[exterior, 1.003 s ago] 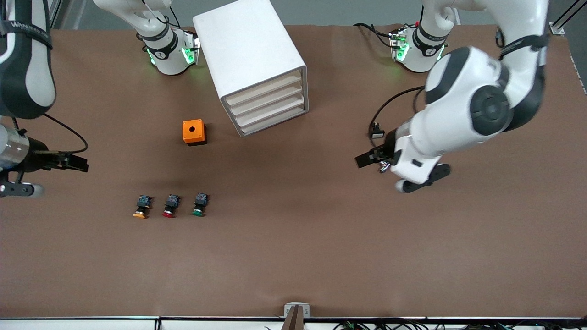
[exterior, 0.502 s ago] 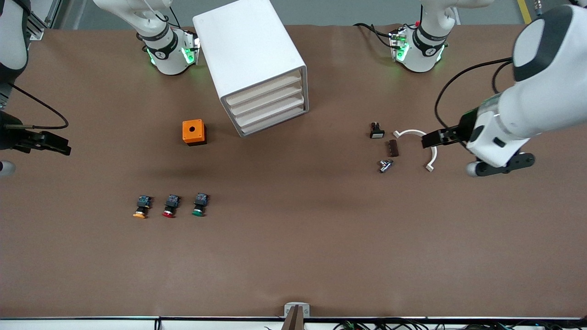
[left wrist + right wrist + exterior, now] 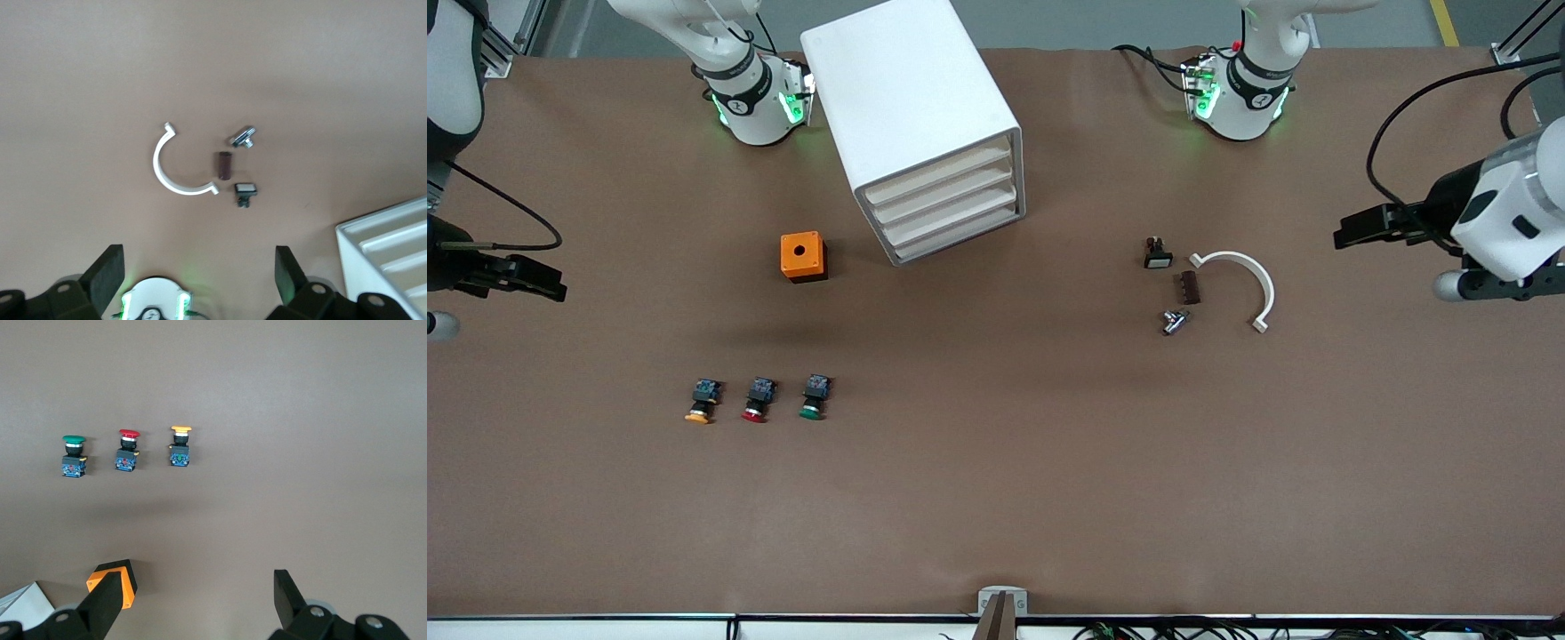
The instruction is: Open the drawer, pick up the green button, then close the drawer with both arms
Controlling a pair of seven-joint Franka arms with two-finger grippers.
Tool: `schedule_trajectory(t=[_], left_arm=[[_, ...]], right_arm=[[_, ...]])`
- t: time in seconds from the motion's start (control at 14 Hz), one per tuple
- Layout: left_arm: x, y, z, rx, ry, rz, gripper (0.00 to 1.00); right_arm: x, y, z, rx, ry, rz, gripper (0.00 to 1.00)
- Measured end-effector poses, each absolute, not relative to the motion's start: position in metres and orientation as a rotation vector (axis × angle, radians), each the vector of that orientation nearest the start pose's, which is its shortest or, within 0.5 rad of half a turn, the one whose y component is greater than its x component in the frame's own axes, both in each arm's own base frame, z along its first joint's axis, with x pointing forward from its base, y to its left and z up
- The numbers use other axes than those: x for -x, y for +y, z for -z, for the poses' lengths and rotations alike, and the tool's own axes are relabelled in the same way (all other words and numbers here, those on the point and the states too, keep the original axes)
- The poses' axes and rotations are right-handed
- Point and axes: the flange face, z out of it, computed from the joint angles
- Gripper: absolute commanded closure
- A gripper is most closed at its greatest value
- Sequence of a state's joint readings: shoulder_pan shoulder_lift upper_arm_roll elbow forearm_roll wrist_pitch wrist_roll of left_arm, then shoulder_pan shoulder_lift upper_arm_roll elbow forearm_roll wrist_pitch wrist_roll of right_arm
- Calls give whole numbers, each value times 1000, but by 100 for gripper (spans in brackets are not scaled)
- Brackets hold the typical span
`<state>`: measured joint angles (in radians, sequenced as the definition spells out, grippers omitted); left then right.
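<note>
The shallow white plastic drawer with a cream front [image 3: 959,238], lowest of four alike in the white boxy cabinet [image 3: 907,98], is shut flush with the three above it. The cabinet stands on the brown bench [image 3: 996,498] between the two arm bases, turned at an angle with its fronts toward the left arm's end.

The small push button with a round green cap and black-and-blue body [image 3: 814,396] lies on the bench, nearer the front camera than the cabinet and toward the right arm's end. It is the last of a row of three: a red-capped button [image 3: 758,400] just beside it, then an orange-capped button [image 3: 703,401]. An orange box with a round hole [image 3: 803,256] sits between that row and the cabinet.

The right gripper [image 3: 193,603] hangs over the right arm's end of the bench, jaws spread wide and empty. The left gripper [image 3: 200,270] hangs over the left arm's end, jaws likewise released and holding nothing. Near it lie a white half-ring clip [image 3: 1243,281], a dark brown block [image 3: 1190,287], a small black-and-white part [image 3: 1158,254] and a small metal piece [image 3: 1175,321].

No step appears to have begun. The risks ahead:
- The four fronts are alike and closely stacked, so the jaws could catch the wrong one.
- Pulling the drawer may drag the angled cabinet unless the other arm braces it.
- The buttons lie close together, so wide jaws could knock the red one or seize it instead.
</note>
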<state>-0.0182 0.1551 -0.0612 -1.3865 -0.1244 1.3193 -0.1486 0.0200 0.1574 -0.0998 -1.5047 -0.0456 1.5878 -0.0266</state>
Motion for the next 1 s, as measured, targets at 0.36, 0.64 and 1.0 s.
schedule_trajectory(t=[0.36,0.64,1.0], left_arm=[[-532,-26,-591,3190,-61,-331,1],[-518,-20,-581,3198,-85,-154,1],[-527,-11,-612,3187,-102,60,1]], right_arm=[[-599,-47,-566,3196,78,-119,0],[-601,-47,-573,3198,79,-86,0],[-602,-49,-598,3198,86,-24,0]])
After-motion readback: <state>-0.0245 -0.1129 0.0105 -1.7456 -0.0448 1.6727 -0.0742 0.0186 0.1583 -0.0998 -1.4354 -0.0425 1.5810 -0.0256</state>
